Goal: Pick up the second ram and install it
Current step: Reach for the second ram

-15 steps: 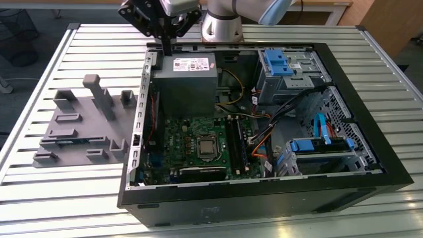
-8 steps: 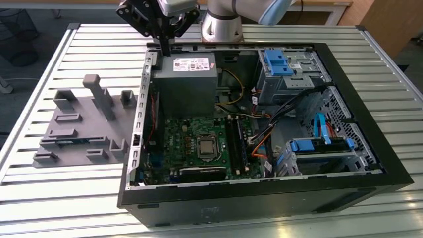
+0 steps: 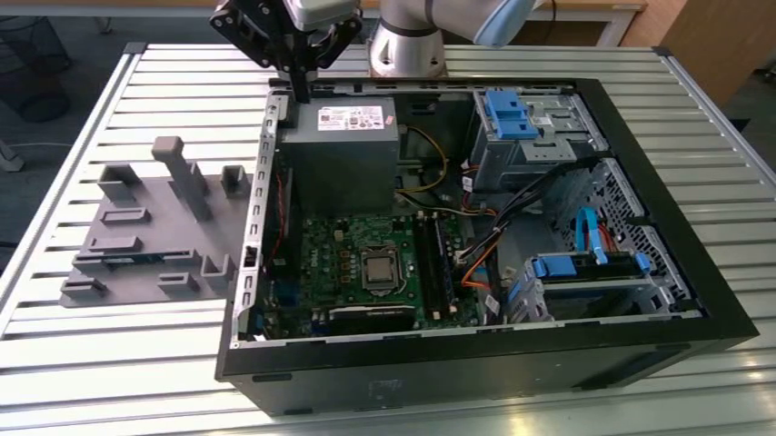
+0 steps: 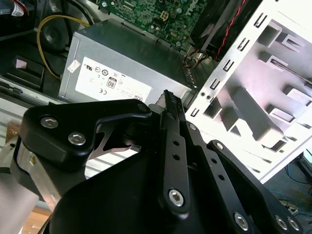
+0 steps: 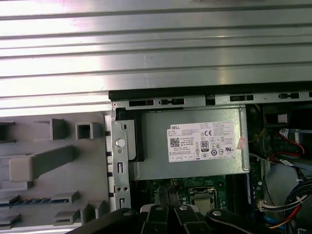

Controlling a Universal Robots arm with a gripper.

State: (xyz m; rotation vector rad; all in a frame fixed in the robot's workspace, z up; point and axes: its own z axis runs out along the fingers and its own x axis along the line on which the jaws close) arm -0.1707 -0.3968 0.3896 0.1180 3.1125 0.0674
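The second ram [image 3: 127,258] is a thin blue-green stick lying in a slot of the grey tray [image 3: 145,218] at the exterior view's left; in the first wrist view the ram [image 5: 36,200] shows as a blue strip in the tray [image 5: 44,161]. My gripper [image 3: 300,94] hangs above the back edge of the open computer case, over the power supply [image 3: 340,145], well away from the ram. Its fingers look shut with nothing between them. In the second wrist view the gripper [image 4: 168,93] points past the power supply [image 4: 122,63].
The open black case [image 3: 485,363] holds the green motherboard [image 3: 352,245] with long memory slots [image 3: 434,263] beside the processor, blue drive bays [image 3: 510,113] and loose cables. The tray's tall upright post stands behind the ram. A ribbed metal table [image 3: 122,363] lies underneath.
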